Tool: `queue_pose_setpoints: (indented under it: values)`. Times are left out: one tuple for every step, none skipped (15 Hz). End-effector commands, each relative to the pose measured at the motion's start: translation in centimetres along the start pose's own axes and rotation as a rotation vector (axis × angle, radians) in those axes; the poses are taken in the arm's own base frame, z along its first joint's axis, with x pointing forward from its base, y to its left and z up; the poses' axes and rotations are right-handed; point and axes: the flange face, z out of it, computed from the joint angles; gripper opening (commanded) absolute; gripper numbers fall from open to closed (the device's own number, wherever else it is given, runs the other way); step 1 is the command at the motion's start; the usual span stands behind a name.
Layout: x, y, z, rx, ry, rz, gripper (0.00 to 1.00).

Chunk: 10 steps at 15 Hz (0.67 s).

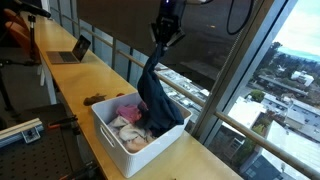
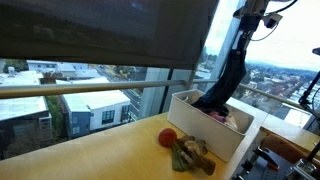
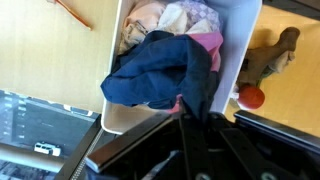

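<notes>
My gripper point(image 1: 163, 38) hangs high above a white bin point(image 1: 108, 136) and is shut on a dark blue garment point(image 1: 158, 95). The cloth hangs down from the fingers, its lower end still in the bin. In an exterior view the same garment point(image 2: 222, 85) stretches from the gripper point(image 2: 243, 33) down into the bin point(image 2: 190, 118). The wrist view shows the blue cloth point(image 3: 160, 72) bunched below the gripper point(image 3: 187, 112), over pink and pale clothes point(image 3: 168, 20) in the bin point(image 3: 242, 35).
A red ball point(image 2: 167, 137) and a brown soft toy point(image 2: 192, 153) lie on the wooden counter point(image 2: 110, 160) beside the bin. A laptop point(image 1: 72, 50) sits farther along the counter. Windows point(image 1: 250, 70) run close behind the bin.
</notes>
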Motion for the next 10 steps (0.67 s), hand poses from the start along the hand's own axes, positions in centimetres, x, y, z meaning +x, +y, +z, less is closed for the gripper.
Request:
queue_pose_setpoints:
  values:
    - [-0.3,-0.6,2.6,0.010,0.005,-0.009,0.01]
    - [-0.2,-0.6,3.6,0.012,0.000,-0.012,0.01]
    - [-0.1,-0.7,4.7,0.014,-0.005,-0.015,0.01]
    - [0.0,-0.8,5.6,0.014,-0.008,-0.016,0.01]
    - [0.0,-0.9,6.6,0.015,-0.017,-0.018,0.01]
    - [0.1,-0.9,7.6,0.015,-0.022,-0.019,0.01]
    - [0.2,-1.0,8.5,0.016,-0.028,-0.020,0.01]
    - [0.2,-1.1,9.3,0.018,-0.032,-0.021,0.01]
    - [0.2,-1.2,10.0,0.018,-0.037,-0.023,0.01]
    - [0.3,-1.3,10.7,0.020,-0.042,-0.024,0.01]
